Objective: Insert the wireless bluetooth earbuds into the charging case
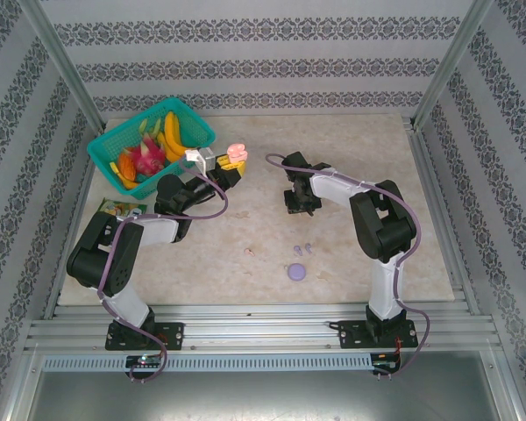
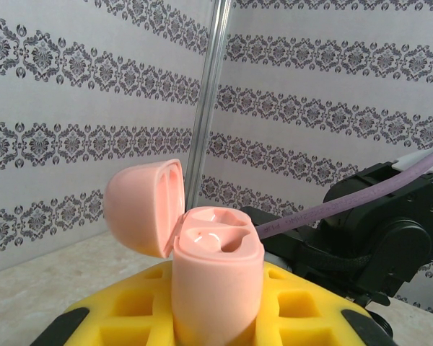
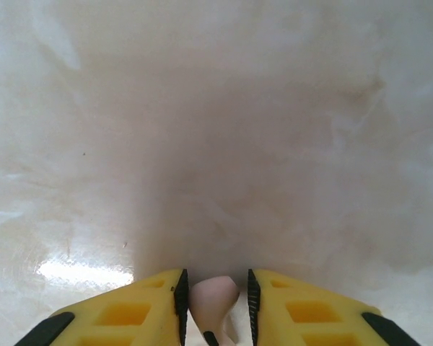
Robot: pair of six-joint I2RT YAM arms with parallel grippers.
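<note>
Marbled surface (image 3: 216, 108) lay under right fingers (image 3: 123, 313) flanking a half-cropped pink earbud (image 3: 213, 295), grip unclear; left fingers (image 2: 303, 303) clamped the open pink case (image 2: 216, 281); basket (image 1: 131, 125) sat far-left corner.

The teal plastic basket (image 1: 149, 140) sits in the far-left corner of the pale table surface (image 1: 377, 263). Toward the near edge lies the round lilac plastic case (image 1: 296, 272), 2 lilac stemmed earbuds (image 1: 302, 249) just behind it, 1 pink stemmed earbud (image 1: 249, 252) left of them.
</note>
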